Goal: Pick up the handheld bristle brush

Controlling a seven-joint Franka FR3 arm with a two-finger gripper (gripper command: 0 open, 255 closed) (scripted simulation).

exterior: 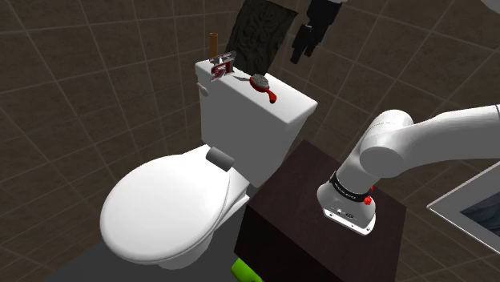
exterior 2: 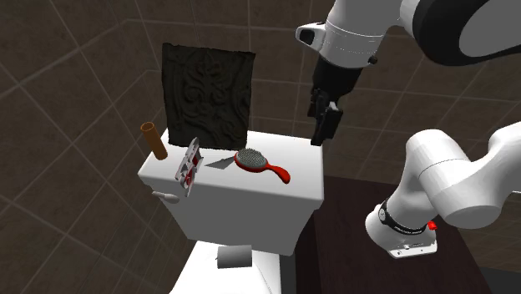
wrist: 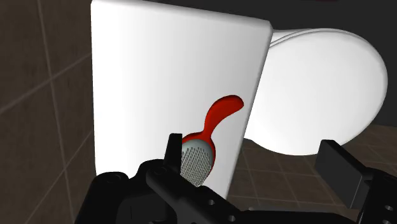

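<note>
In your wrist view the claw (wrist: 249, 145) is wide open with nothing between its fingers. One finger (wrist: 172, 149) stands just beside the brush's grey bristle head; the other is well off past the tank's edge. The red brush (wrist: 207, 133) lies flat on the white tank lid (wrist: 146, 83), near the lid's long edge on the bowl side.

The second exterior view gives you what the wrist view leaves out. The claw (exterior 2: 324, 134) hangs above the lid's right end, apart from the brush (exterior 2: 255, 161), whose handle points toward it. A grey flat piece (exterior 2: 219, 162) sits just beside the bristle head. Further left are a red-and-white pack (exterior 2: 189, 169) and a brown tube (exterior 2: 154, 139) at the far corner. A dark patterned panel (exterior 2: 207, 93) stands on the wall behind.

From the shoulder view you see open lid around the handle. The closed toilet seat (exterior: 160, 204) lies below, and the dark stand (exterior: 312, 224) sits close beside the tank.
</note>
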